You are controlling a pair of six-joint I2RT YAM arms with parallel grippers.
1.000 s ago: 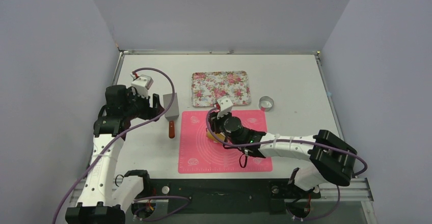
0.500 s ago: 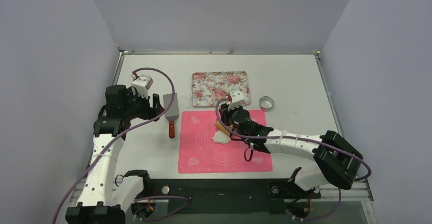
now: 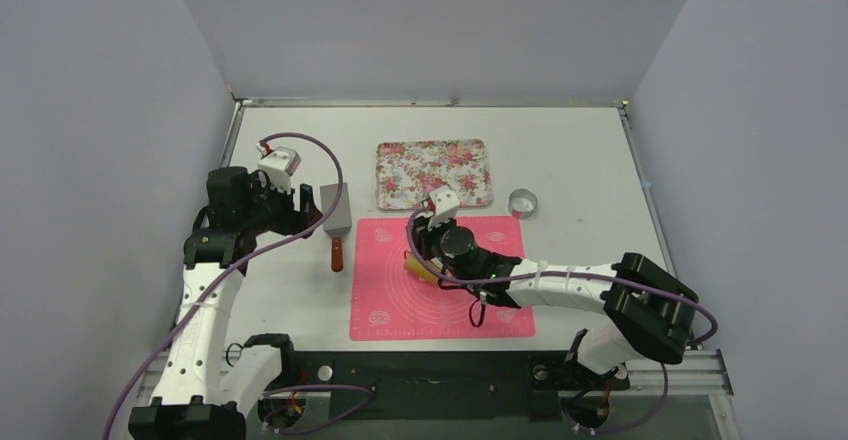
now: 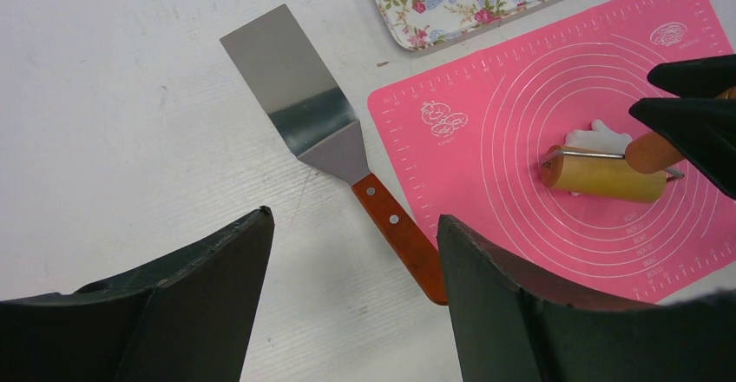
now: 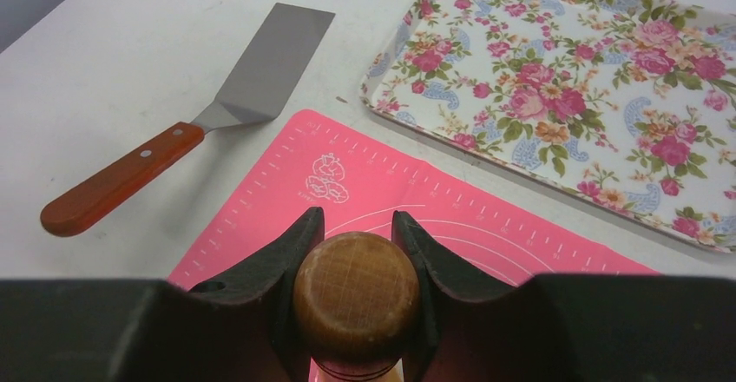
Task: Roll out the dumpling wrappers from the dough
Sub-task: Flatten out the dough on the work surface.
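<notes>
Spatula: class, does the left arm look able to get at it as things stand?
Probably yes: the left end effector is open, right by the spatula, with nothing between them.

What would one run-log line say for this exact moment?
right gripper: shut on rolling pin | rolling pin: on dough, pink mat | left gripper: open, empty, near spatula

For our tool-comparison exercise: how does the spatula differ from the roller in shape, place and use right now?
The spatula has a flat metal blade; the roller has a wooden drum. The spatula lies on the table, the roller on the mat against the dough. Nothing touches the spatula; the right gripper holds the roller's handle. Both have wooden handles.
</notes>
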